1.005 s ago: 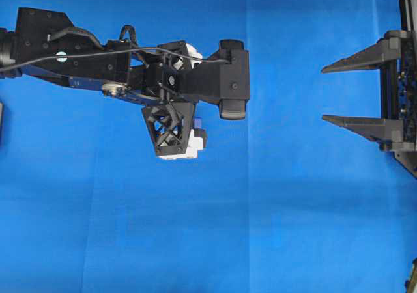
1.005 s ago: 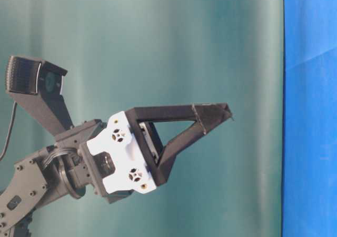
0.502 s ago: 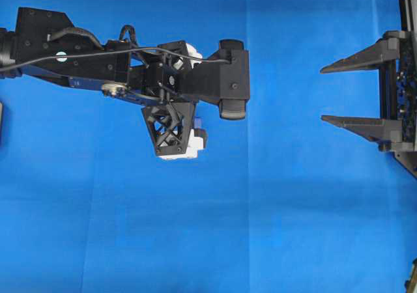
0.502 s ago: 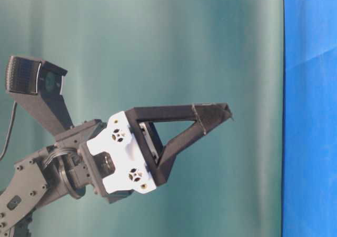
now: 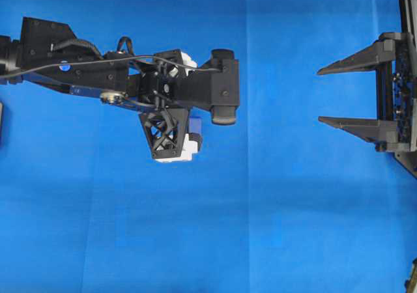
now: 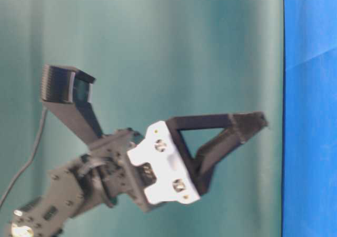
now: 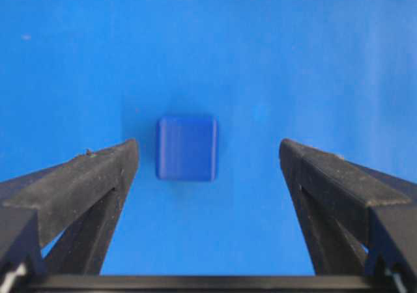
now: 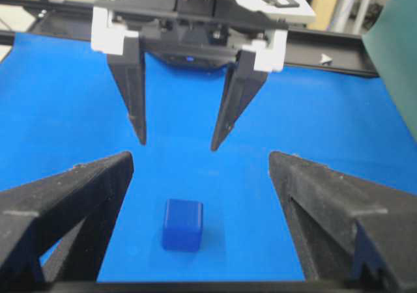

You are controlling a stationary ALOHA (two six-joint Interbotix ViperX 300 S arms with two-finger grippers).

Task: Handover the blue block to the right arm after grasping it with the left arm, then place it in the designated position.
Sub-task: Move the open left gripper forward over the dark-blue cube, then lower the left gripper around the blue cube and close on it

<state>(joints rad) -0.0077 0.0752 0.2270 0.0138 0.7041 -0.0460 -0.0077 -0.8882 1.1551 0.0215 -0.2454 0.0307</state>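
The blue block [image 7: 187, 148] is a small dark-blue cube lying on the blue cloth. My left gripper [image 7: 207, 150] hangs over it, pointing down, open, with the block between and beyond the fingertips and nearer the left one. From overhead, the left gripper [image 5: 172, 104] covers all but a sliver of the block [image 5: 196, 121]. My right gripper [image 5: 319, 96] stands open at the right edge with nothing in it. In its wrist view the block [image 8: 182, 224] lies between the right gripper's [image 8: 199, 161] wide fingers, with the left gripper [image 8: 177, 140] above and behind it.
The blue cloth [image 5: 273, 228] covers the whole table. A teal backdrop [image 6: 158, 47] stands behind the left gripper [image 6: 258, 122] in the table-level view. A dark object [image 5: 1, 120] sits at the left edge, and black frame rails [image 8: 339, 45] run along the far side.
My left arm has drawn slightly to the left in the overhead view, and its gripper has moved closer to the cloth. Both grippers stay open. The right arm has barely moved.
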